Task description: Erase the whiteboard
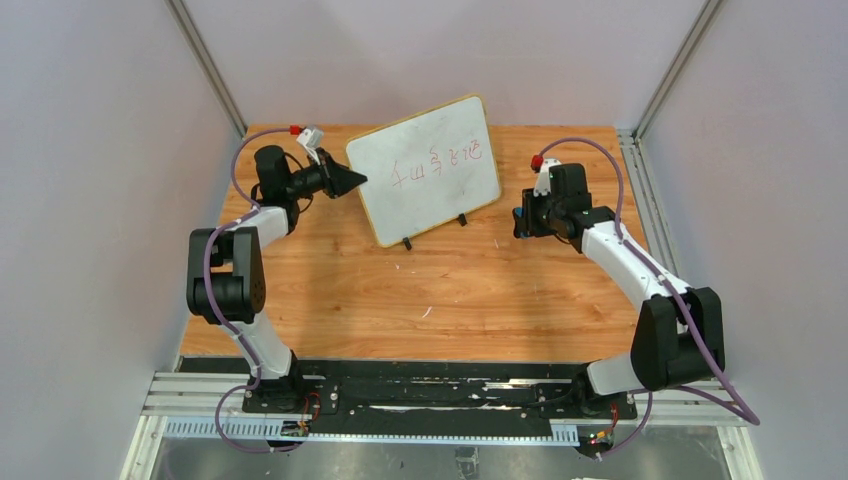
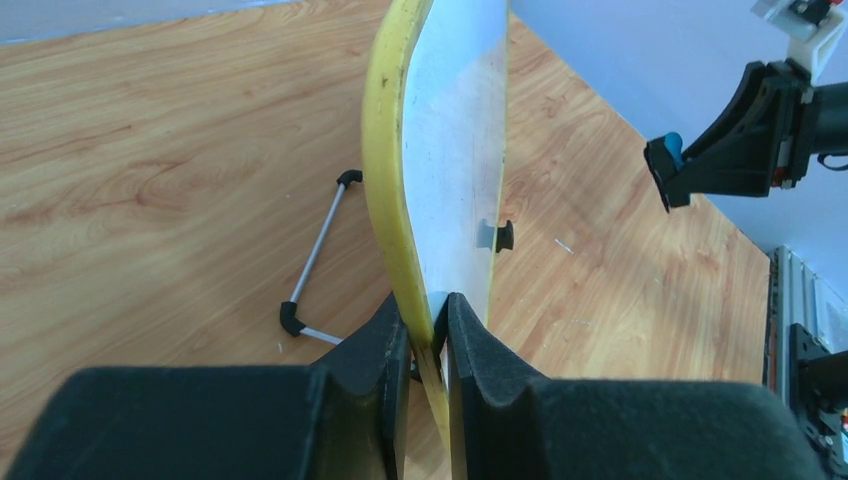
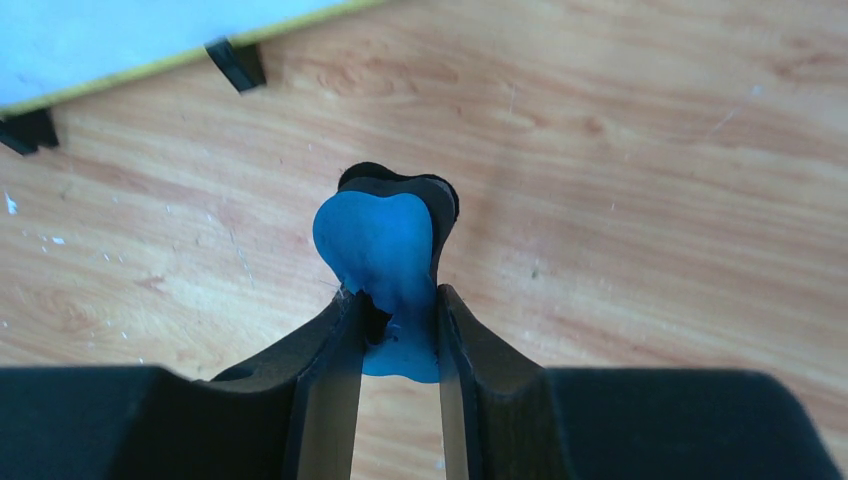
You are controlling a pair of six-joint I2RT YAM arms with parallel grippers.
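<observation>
The whiteboard (image 1: 425, 170) stands tilted at the back middle of the table, with a yellow frame, two black feet and red handwritten marks (image 1: 440, 165). My left gripper (image 1: 353, 181) is shut on its left edge. In the left wrist view the fingers (image 2: 385, 340) pinch the yellow frame of the board (image 2: 450, 150). My right gripper (image 1: 520, 222) is to the right of the board, apart from it, shut on a small blue eraser (image 3: 377, 250) with a black backing. The eraser hangs above the bare wood. The board's lower edge shows in the right wrist view (image 3: 100, 40).
A wire stand leg with black tips (image 2: 315, 255) props the board from behind. The wooden table (image 1: 450, 300) has grey walls on three sides. My right gripper also shows in the left wrist view (image 2: 670, 170), to the right of the board.
</observation>
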